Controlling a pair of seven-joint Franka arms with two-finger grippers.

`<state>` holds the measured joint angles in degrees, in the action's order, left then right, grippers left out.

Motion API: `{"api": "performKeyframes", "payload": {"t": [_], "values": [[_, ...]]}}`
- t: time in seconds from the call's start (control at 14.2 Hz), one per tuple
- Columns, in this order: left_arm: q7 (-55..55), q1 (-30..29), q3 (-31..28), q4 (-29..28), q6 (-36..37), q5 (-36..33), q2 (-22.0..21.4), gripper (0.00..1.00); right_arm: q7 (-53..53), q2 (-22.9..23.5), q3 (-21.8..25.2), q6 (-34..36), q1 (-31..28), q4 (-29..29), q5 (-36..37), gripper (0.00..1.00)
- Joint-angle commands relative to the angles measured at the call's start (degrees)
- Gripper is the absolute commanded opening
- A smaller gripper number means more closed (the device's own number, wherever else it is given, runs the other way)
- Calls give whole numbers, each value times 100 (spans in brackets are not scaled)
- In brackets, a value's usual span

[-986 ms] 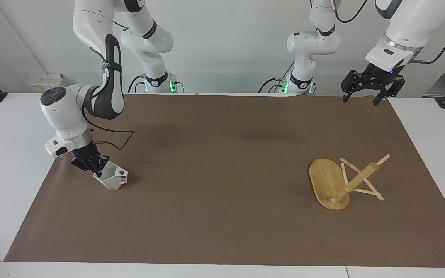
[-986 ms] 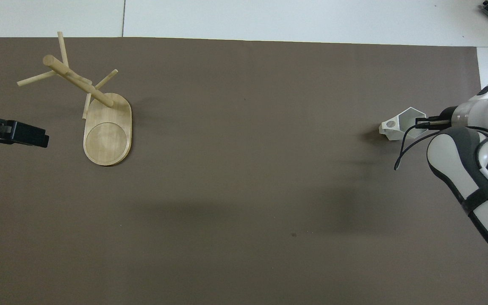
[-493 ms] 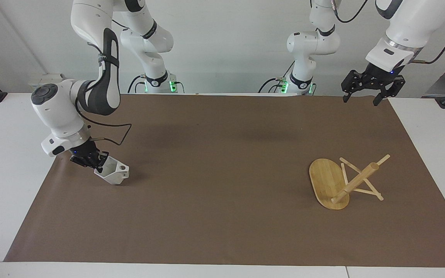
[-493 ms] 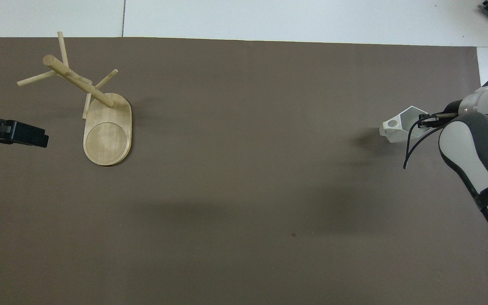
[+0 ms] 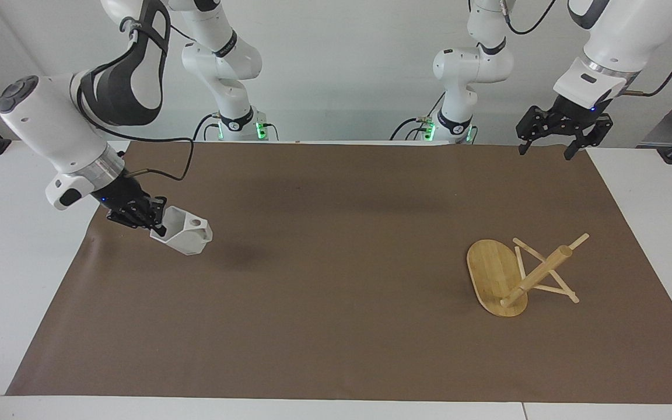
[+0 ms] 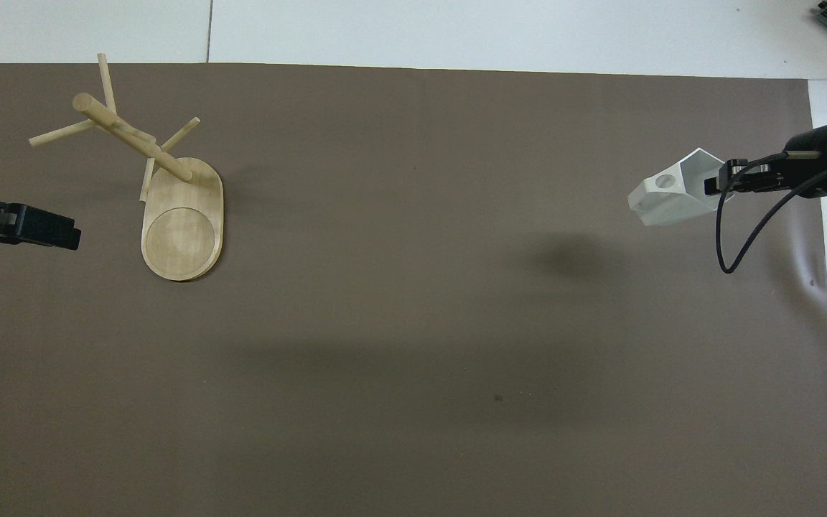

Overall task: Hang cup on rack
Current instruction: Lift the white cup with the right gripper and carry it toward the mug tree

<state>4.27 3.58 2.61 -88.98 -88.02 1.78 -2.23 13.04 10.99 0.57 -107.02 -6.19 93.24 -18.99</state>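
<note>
- Across the white bench (image 5: 3, 291) lies a brown mat (image 5: 336, 326) that covers most of its top, and everything of the task is on or over this mat.
- Toward the left arm's end stands the rack (image 5: 514, 274), a bamboo mug tree with its oval base flat on the mat, its thick post upright and thin pegs crossing through it; in the overhead view the rack (image 6: 162, 179) shows a round ring marked on the base.
- Over the mat, well in from its edge nearest the robots, at that same end, the left gripper (image 5: 548, 146) hangs in the air with its fingers spread apart and nothing between them; this arm waits, well apart from the rack.
- At the right arm's end, the right gripper (image 5: 150, 221) has its fingers clamped on the rim wall of the cup (image 5: 187, 233), one finger inside the opening and one outside.
- Held this way, the white faceted cup is clear of the mat and tilted on its side, its opening turned toward the gripper and its blocky handle with the round hole pointing away from the fingers, toward the middle of the mat.
- Seen from overhead, the cup (image 6: 672, 197) casts a shadow (image 6: 575, 255) on the mat, apart from it.
</note>
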Motion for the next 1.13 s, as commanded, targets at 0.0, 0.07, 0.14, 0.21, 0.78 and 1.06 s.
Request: {"api": "performKeyframes", "payload": {"t": [0.0,0.07,0.14,0.21,0.78,1.06], "values": [[-40,-16,-15,-163,21,24,-147,100,-64,-299,-371,269,-31,-7,-638,0],[-40,-16,-15,-163,21,24,-147,100,-90,-378,-521,313,-23,1,-902,0],[-40,-16,-15,-155,21,24,-147,100,-178,-431,-662,305,-14,10,-1270,0],[-40,-16,-15,-163,21,24,-147,100,-379,-449,-759,287,4,2,-1726,0],[13,-77,-24,-163,83,24,-147,100,-1268,-511,-1076,-1002,1057,168,-3961,0],[-48,-86,-24,-155,127,33,-147,100,-1295,-511,-1602,-1549,1058,239,-4428,0]]}}
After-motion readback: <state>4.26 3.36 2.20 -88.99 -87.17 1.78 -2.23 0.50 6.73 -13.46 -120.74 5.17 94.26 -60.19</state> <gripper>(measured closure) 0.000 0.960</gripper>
